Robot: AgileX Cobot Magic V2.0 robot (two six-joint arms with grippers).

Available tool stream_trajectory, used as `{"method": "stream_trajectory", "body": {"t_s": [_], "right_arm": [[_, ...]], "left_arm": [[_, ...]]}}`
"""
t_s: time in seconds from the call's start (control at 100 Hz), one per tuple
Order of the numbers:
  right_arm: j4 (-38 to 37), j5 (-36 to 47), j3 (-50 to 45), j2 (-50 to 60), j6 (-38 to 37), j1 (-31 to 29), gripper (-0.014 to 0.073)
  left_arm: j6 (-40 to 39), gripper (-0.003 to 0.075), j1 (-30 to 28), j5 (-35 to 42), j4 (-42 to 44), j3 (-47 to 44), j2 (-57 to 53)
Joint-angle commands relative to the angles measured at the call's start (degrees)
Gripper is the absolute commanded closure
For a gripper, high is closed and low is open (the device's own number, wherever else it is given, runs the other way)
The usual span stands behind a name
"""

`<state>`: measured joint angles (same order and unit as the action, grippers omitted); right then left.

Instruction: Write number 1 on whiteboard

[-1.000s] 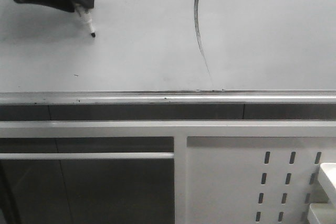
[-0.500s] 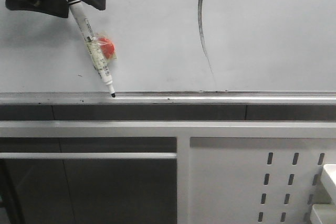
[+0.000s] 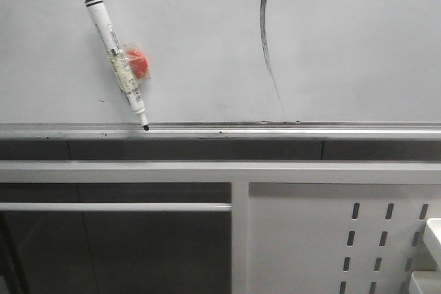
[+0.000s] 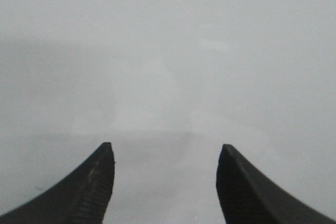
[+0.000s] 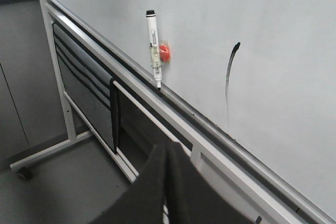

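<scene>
The number 1 (image 3: 264,32) is a long, slightly curved black stroke on the whiteboard (image 3: 344,46), thick at its upper end and fading toward the silver ledge (image 3: 289,129). It also shows in the right wrist view (image 5: 230,72). A white marker (image 3: 116,60) with a black cap end and a red blob taped to it leans on the board, tip down on the ledge; it shows in the right wrist view too (image 5: 154,46). My left gripper (image 4: 165,150) is open and empty, facing bare board. My right gripper (image 5: 167,148) is shut and empty, away from the board. Neither gripper is in the front view.
Below the ledge runs a white metal frame with a perforated panel (image 3: 344,239) at the lower right. The right wrist view shows the board's stand leg with a caster (image 5: 21,171) on grey floor and a dark panel under the board (image 5: 89,98).
The left gripper let go of the marker and left the front view. The marker now leans on the board by itself, tip on the ledge.
</scene>
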<state>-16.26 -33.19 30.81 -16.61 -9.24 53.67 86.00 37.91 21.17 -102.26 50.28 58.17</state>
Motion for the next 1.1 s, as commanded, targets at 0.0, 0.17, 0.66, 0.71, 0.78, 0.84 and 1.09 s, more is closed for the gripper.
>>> {"method": "stream_trajectory", "body": {"t_s": [0.0, 0.17, 0.66, 0.71, 0.78, 0.84, 1.09], "right_arm": [[-1.5, 6.0, 1.2, -0.5, 0.1, -0.4, 0.0643], [-4.0, 6.6, 1.2, -0.5, 0.1, -0.4, 0.0643], [-3.5, 6.4, 1.2, -0.5, 0.1, -0.4, 0.0643], [-3.5, 6.3, 1.2, -0.5, 0.1, -0.4, 0.0643], [-3.5, 6.3, 1.2, -0.5, 0.1, -0.4, 0.0643], [-3.5, 6.3, 1.2, -0.5, 0.1, -0.4, 0.0643], [-3.5, 6.2, 1.2, -0.5, 0.1, -0.4, 0.0643]], "left_arm": [[3.0, 0.0391, -0.1, -0.5, 1.7, 0.4, -6.5], [6.3, 0.0662, -0.1, -0.5, 1.6, -6.3, -17.6], [8.4, 0.074, -0.1, -3.0, -1.2, -27.5, -39.3], [8.4, 0.074, -0.1, -3.0, -1.2, -27.9, -39.7], [8.4, 0.074, -0.1, -3.0, -1.2, -28.1, -39.7], [8.4, 0.074, -0.1, -3.0, -1.2, -28.4, -39.7], [8.4, 0.074, -0.1, -3.0, -1.2, -28.5, -39.7]]}}
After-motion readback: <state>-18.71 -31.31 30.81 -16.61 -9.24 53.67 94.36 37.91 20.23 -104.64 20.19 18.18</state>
